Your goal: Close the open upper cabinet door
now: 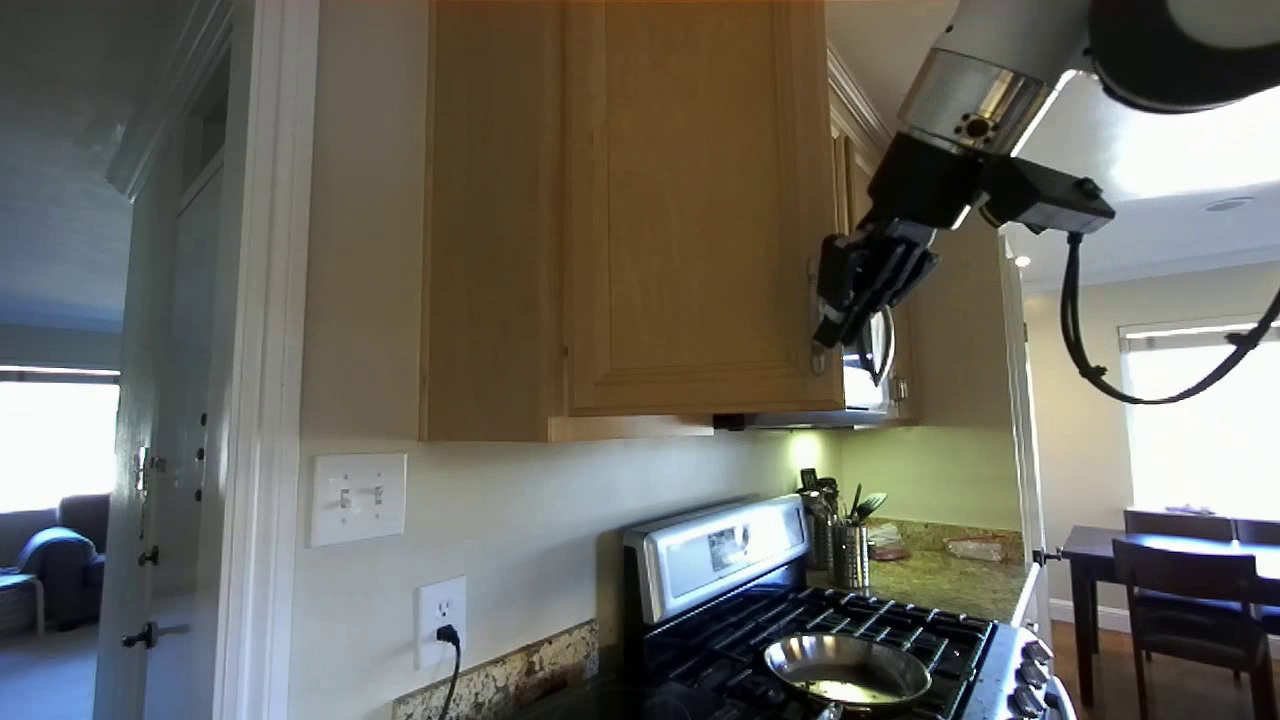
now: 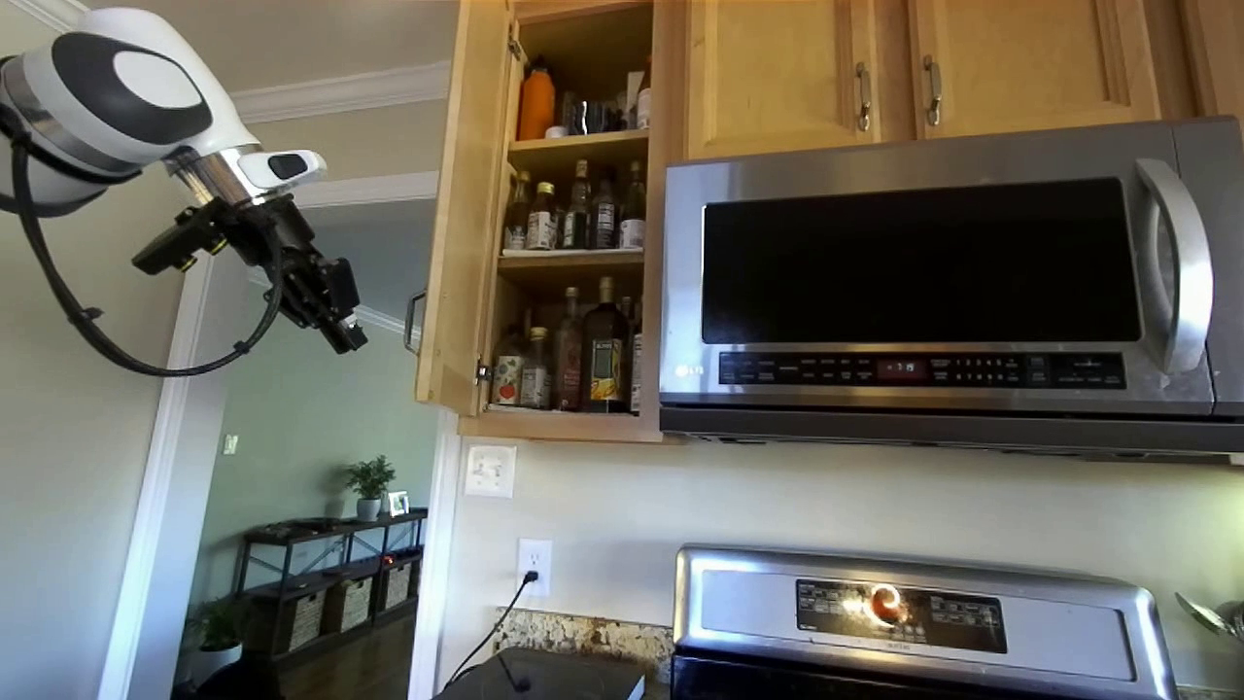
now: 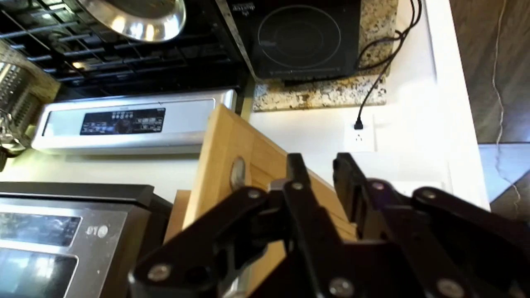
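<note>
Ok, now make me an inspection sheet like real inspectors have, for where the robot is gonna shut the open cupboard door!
Surface: pan on the stove; black hob on the counter.
Job's things: door open, with its handle near the free edge.
Clutter: many bottles in the cabinet.
End effector: mostly closed, not touching the handle.
Cables: robot's cable hangs in a loop; black cord plugged into the outlet.
Surroundings: shut microwave beside the cabinet; table and chairs farther off.
</note>
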You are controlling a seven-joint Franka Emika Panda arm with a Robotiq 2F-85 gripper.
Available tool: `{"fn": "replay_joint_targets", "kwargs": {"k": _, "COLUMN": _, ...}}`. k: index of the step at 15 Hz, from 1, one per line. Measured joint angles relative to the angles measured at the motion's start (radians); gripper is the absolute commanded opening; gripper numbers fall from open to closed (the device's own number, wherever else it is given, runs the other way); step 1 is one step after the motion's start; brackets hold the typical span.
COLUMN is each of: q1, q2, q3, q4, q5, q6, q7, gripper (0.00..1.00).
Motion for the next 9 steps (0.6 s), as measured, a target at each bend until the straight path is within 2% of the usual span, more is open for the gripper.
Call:
{"fn": "replay_joint_targets", "kwargs": {"k": 3, "q1": -0.025, "q2": 0.062, "q3": 0.000, "q4": 0.049, "q5": -0.003, "q6": 0.084, "q7": 0.000, "gripper": 0.00}}
{"fn": "replay_joint_targets", "kwargs": {"k": 5, "q1": -0.045, "q2": 0.102, "q3": 0.000, "q4": 0.078, "q5": -0.005, "q6": 0.112, "q7": 0.000, "gripper": 0.05}}
{"fn": "replay_joint_targets", "kwargs": {"k": 9, "q1": -0.090, "q2": 0.160, "q3": -0.003, "q4": 0.122, "q5": -0.027, "q6": 0.118, "q7": 0.000, "gripper": 0.05}}
